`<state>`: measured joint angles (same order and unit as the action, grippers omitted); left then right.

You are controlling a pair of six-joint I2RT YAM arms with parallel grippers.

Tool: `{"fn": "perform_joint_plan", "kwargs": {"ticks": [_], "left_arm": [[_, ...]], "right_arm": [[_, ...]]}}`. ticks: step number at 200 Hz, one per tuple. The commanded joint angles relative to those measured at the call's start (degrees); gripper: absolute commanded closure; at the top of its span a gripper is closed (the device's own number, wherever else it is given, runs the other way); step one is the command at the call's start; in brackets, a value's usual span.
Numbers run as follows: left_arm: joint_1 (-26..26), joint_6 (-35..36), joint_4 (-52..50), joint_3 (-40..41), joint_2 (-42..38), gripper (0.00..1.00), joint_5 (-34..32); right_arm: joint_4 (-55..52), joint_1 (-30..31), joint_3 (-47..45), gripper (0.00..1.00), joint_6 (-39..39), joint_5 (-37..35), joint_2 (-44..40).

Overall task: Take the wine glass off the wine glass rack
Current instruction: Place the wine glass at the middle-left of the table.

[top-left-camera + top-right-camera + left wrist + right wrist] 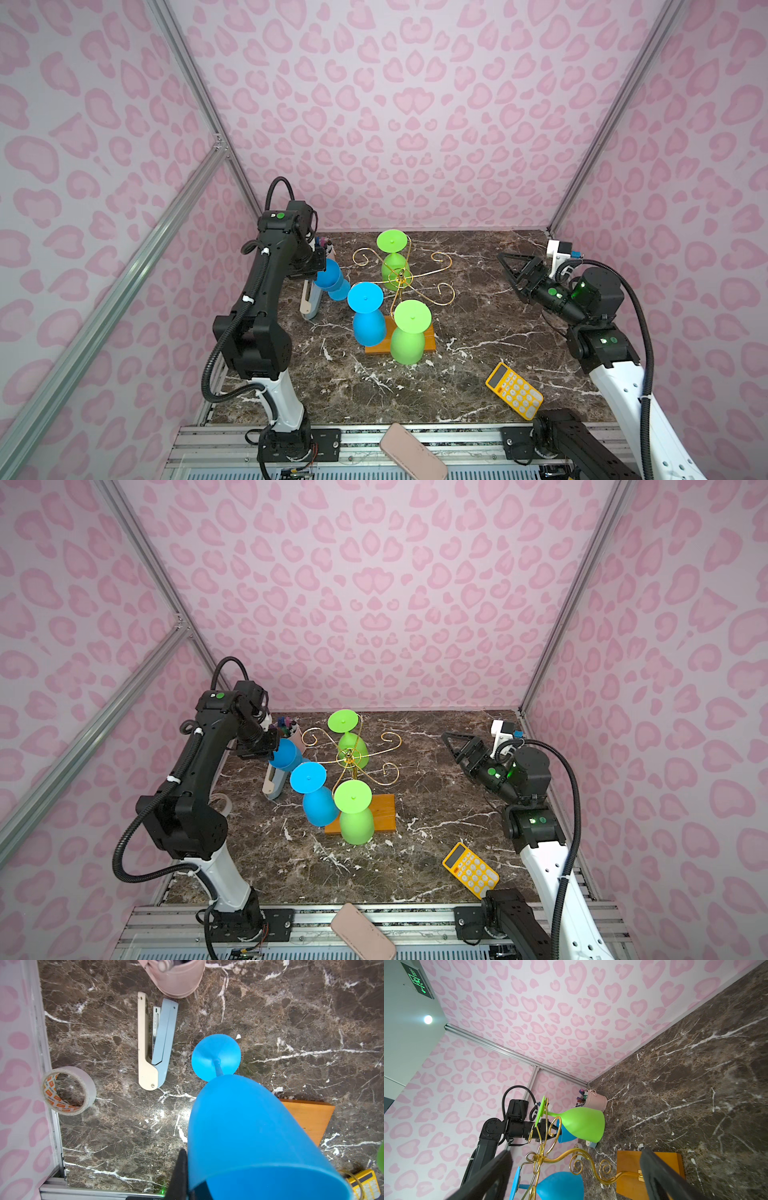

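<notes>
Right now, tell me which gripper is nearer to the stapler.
Left. The left gripper, shut on a blue wine glass, hangs close over the stapler; the right gripper stands open on the far side of the wine glass rack.

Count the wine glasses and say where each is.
4. The held blue glass is in the left gripper, beside the wine glass rack; hanging on it are the front blue glass, front green glass and rear green glass.
</notes>
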<state>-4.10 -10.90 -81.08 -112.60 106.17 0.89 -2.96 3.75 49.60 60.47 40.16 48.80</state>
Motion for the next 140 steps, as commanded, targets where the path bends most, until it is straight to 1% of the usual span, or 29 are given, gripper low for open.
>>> {"fn": "perform_joint_plan", "kwargs": {"ticks": [1,35,67,93,114,124,140], "left_arm": [[-0.8,0.4,-2.3,-1.9,1.9,0.97,-0.9],[-1.5,0.1,-2.2,-3.1,4.7,0.97,-1.2],[-1.7,0.2,-3.3,-4.2,8.1,0.97,-3.1],[-1.9,0.0,-3.5,-4.1,10.0,0.97,-4.9],[-1.9,-0.2,-3.0,-3.6,10.8,0.97,-4.6],[-2.0,-0.2,-2.9,-3.7,11.1,0.96,-4.5],[-2.0,-0.2,-3.0,-4.1,11.6,0.90,-4.3]], "right_arm": [[0.8,0.0,-0.5,0.03,-0.7,1.0,0.1],[1.1,-0.2,-0.9,0.02,-0.6,1.2,0.2],[1.9,-0.9,-0.8,0.02,-0.2,1.8,0.5],[2.3,-1.2,-0.6,0.03,0.0,2.3,0.9],[2.3,-1.3,-0.6,0.03,0.0,2.4,0.9],[2.3,-1.5,-0.6,0.03,0.0,2.5,0.8],[2.2,-1.7,-0.7,0.03,-0.1,2.6,0.8]]}}
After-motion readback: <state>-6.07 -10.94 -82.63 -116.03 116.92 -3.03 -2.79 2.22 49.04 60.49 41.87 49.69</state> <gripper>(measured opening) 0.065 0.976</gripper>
